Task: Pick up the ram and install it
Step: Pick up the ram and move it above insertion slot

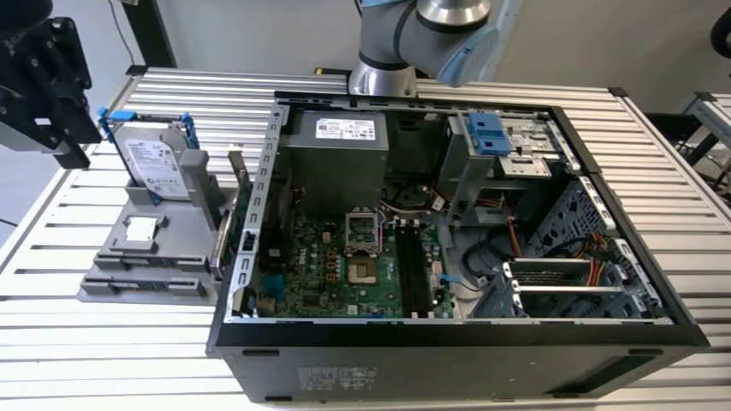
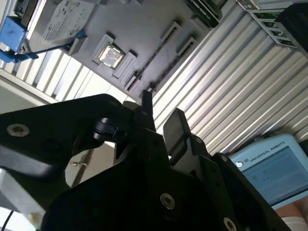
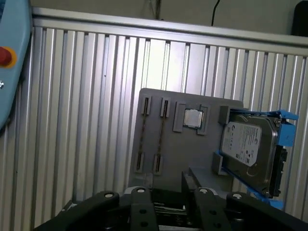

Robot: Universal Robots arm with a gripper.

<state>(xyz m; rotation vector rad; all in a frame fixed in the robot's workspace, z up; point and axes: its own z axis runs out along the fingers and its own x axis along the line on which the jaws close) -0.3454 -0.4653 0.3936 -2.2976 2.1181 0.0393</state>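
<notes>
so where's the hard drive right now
In the exterior view the hard drive stands on edge in its blue frame on the grey holder tray, on the exterior view's left of the open computer case, just beyond a small square chip.

White label (image 3: pixel 239 139) on hard drive (image 3: pixel 262 144); lettering on pendant (image 2: pixel 269 163).

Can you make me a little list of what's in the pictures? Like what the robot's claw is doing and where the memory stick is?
Gripper: black two-fingered gripper, open, holding nothing
Ram: thin dark circuit-board stick, on edge in the holder, not picked up yet
Holder: grey plastic tray on the ribbed metal table
Also in holder: small square silver chip; silver hard drive in a blue frame
Computer: open black case, green motherboard inside
Memory slots: long black slots on the motherboard, apparently empty
</notes>
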